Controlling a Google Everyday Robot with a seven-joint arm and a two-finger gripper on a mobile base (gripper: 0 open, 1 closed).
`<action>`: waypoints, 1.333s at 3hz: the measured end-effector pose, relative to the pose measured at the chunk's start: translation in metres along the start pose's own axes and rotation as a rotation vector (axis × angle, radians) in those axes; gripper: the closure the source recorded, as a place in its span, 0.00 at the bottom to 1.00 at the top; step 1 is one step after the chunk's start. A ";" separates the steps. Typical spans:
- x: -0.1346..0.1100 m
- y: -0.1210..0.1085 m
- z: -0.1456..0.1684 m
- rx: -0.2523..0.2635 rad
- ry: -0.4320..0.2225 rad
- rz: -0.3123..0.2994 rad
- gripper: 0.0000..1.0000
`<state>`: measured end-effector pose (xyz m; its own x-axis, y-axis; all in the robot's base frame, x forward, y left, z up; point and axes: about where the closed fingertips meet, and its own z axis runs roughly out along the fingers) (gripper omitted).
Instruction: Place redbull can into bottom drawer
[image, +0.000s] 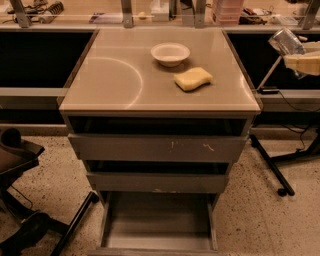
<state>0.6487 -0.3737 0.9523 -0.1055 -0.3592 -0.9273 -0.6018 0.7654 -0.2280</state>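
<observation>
Silvery can (286, 41) in the grip, high at far right: the carry step, I judge.
Fingers (305, 64) of the gripper (299, 56) look clamped on it, tilted, in the air just right of the cabinet top (125, 75), well above the open bottom drawer (159, 222). Next calls for swinging left and down over that tray, then releasing.

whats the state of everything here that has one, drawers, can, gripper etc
redbull can: tilted, held in the air right of the cabinet
gripper: at the right edge, jaws shut on the can
bottom drawer: pulled out, open
middle drawer: partly out
top drawer: partly out
bowl: upright on the cabinet top
sponge: lying flat near the bowl
</observation>
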 end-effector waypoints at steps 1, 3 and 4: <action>0.015 0.023 -0.008 -0.017 0.009 0.009 1.00; 0.049 0.123 -0.091 -0.026 -0.016 0.123 1.00; 0.088 0.142 -0.112 -0.017 0.028 0.183 1.00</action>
<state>0.4654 -0.3569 0.8712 -0.2363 -0.2298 -0.9441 -0.5842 0.8100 -0.0510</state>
